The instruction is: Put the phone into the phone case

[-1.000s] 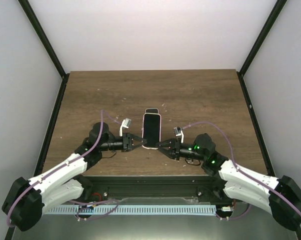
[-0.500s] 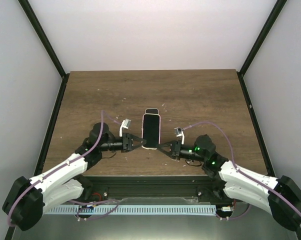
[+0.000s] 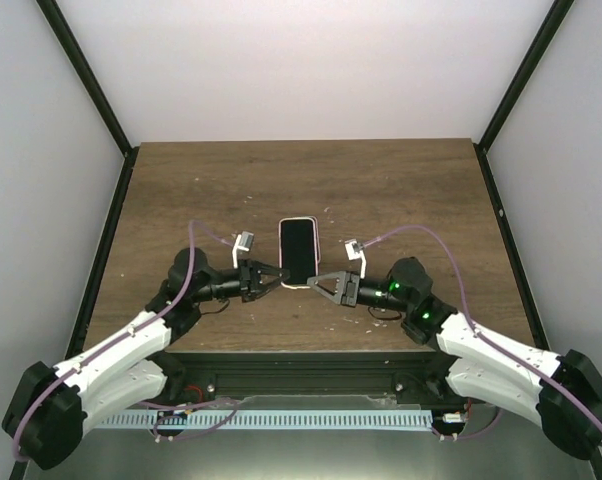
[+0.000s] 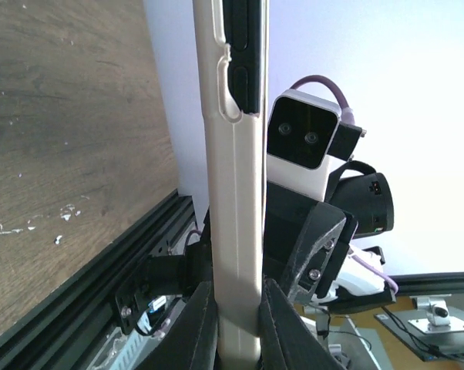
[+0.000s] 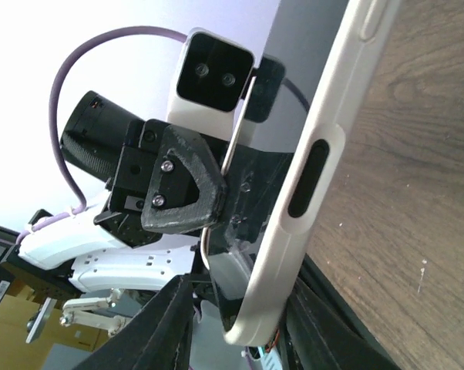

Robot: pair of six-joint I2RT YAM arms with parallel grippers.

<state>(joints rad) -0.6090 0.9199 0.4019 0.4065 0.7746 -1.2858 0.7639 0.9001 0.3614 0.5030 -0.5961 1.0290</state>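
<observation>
The cream phone case (image 3: 283, 252) holds the black phone (image 3: 298, 250) face up, lifted over the table's near middle. My left gripper (image 3: 278, 277) is shut on the case's near left edge. In the left wrist view the cream edge (image 4: 236, 193) is pinched between its fingers (image 4: 200, 324), and the phone (image 4: 246, 54) shows in the case at the top. My right gripper (image 3: 316, 283) straddles the near right corner. In the right wrist view (image 5: 243, 316) the case (image 5: 317, 193) lies against one finger (image 5: 313, 316), with a gap to the other.
The brown wooden table (image 3: 411, 200) is bounded by black frame posts (image 3: 506, 95) and white walls. A black rail (image 3: 301, 360) runs along the near edge between the arm bases.
The case and phone have moved slightly left and away. A separate thing on the table behind showed past the case's top end before and now shows at its right edge. Both grippers shifted with it.
</observation>
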